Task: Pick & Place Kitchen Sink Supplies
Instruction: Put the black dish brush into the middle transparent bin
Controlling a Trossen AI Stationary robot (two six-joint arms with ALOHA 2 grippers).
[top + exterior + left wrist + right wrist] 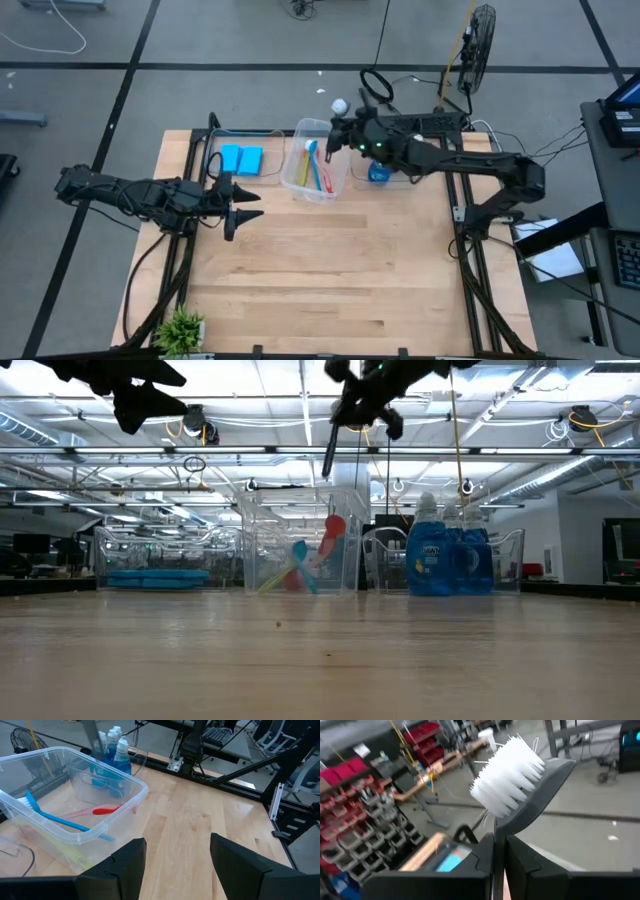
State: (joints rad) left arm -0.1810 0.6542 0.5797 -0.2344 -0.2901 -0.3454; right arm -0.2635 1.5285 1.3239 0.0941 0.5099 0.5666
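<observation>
From above, the right pincer (341,128) hangs over the far rim of the clear bin (338,185), clenched on a dark-handled brush (339,106); the left pincer (243,205) waits released, off the tabletop (330,280) near the blue sponges (241,159). At table height, the handle dangles above the bin, where coloured brushes (305,570) lie, bottles (440,555) beside. The left wrist shows the bin open-topped. The right wrist shows white bristles (510,775) beyond the closed fingers. Best to centre the handle over the bin and lower it before letting go.
</observation>
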